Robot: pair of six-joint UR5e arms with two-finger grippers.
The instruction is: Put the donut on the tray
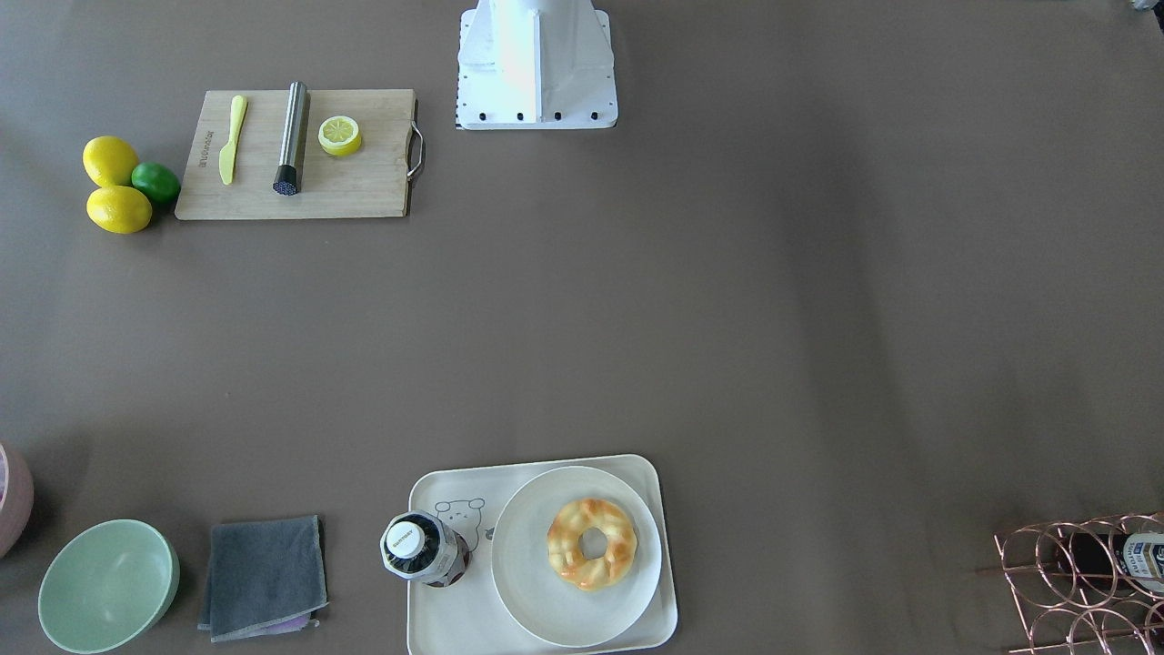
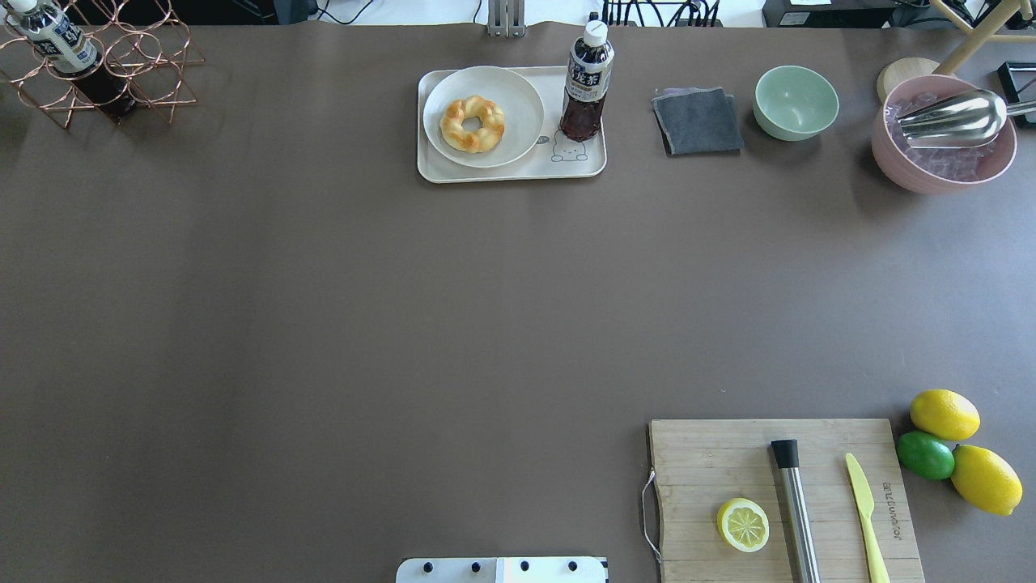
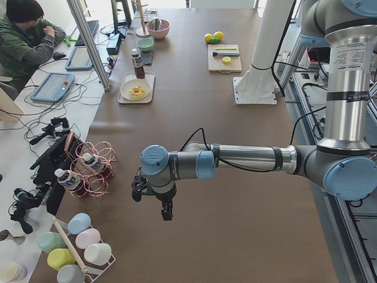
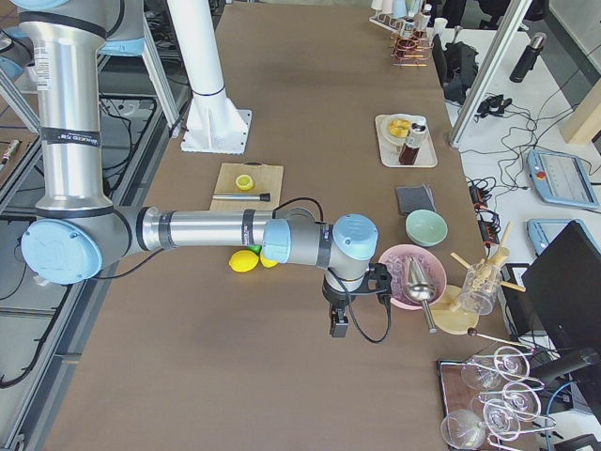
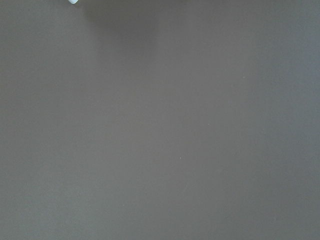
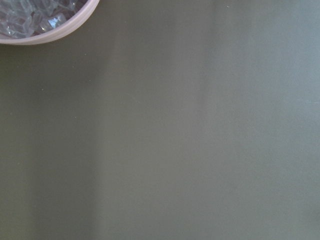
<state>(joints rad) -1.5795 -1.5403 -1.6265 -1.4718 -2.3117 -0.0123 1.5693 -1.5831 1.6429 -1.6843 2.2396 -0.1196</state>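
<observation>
The golden-brown braided donut (image 1: 566, 535) lies on a round white plate (image 1: 546, 605), and the plate rests on the cream-white tray (image 1: 435, 620) with the bear drawing. In the overhead view the donut (image 2: 453, 129), plate (image 2: 522, 101) and tray (image 2: 518, 172) are at the table's far middle. My left gripper (image 3: 166, 212) shows only in the exterior left view, over bare table far from the tray; I cannot tell if it is open. My right gripper (image 4: 336, 329) shows only in the exterior right view, beside the pink bowl; I cannot tell its state.
A dark drink bottle (image 2: 587, 85) stands on the tray's right part. Beside it are a grey cloth (image 2: 698, 121), a green bowl (image 2: 796, 103) and a pink bowl (image 2: 943, 142) with a scoop. A cutting board (image 2: 728, 453) with a lemon half, lemons and a wire bottle rack (image 2: 105, 69) are also on the table.
</observation>
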